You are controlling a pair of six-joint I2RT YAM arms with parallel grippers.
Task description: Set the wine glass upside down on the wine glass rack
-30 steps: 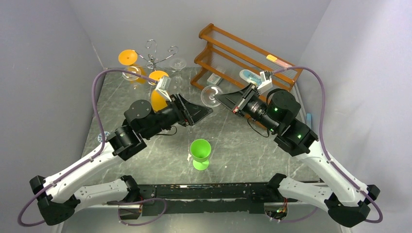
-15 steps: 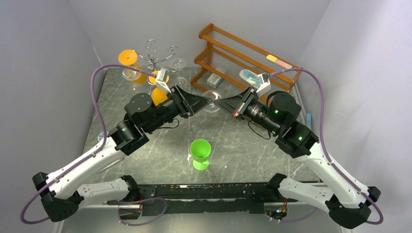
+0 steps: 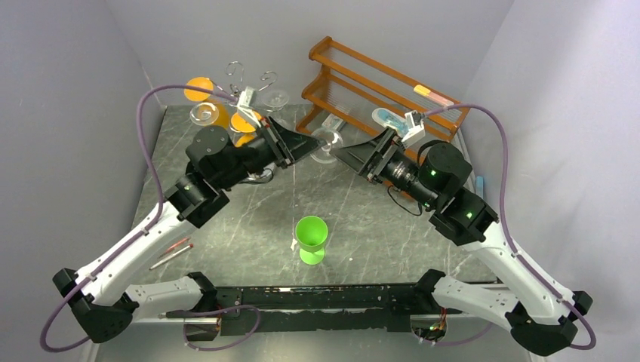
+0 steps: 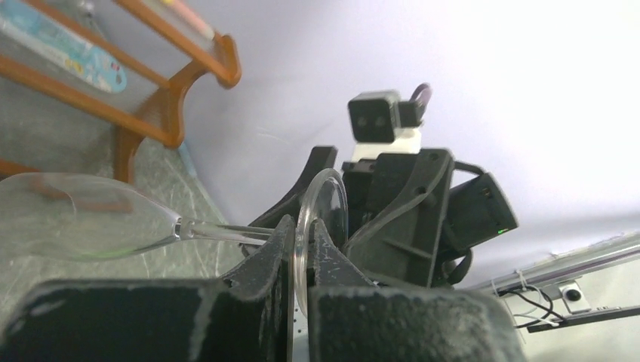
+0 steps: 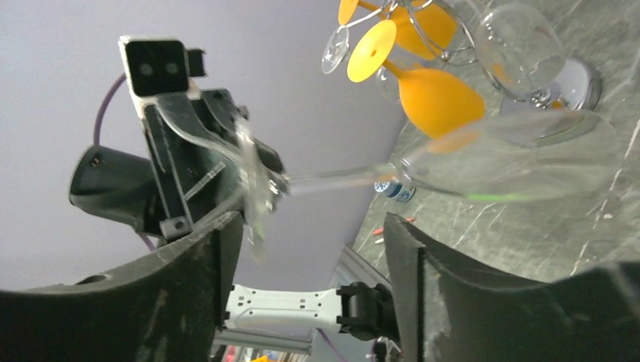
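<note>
The clear wine glass (image 3: 326, 142) hangs upside down in mid-air between my two grippers. My left gripper (image 4: 300, 226) is shut on the rim of its round foot (image 4: 323, 215), with the bowl (image 4: 83, 219) pointing down. My right gripper (image 5: 309, 234) stands open, its fingers (image 5: 219, 249) spread on either side of the stem (image 5: 340, 181) and not touching it. The wine glass rack (image 3: 243, 84), a silver wire stand with scroll arms, stands at the back left behind the left gripper (image 3: 308, 143); its mirrored base (image 5: 571, 83) shows in the right wrist view.
Orange glasses (image 3: 200, 89) and clear ones hang on the rack. A brown wooden two-tier shelf (image 3: 377, 79) with small items stands at the back right. A green cup (image 3: 311, 238) stands near the front centre. Pens (image 3: 170, 253) lie at the front left.
The left gripper reached in and shut on the glass's foot. The right gripper, which was holding the glass, has opened and let go. The glass has shifted slightly toward the back left.
</note>
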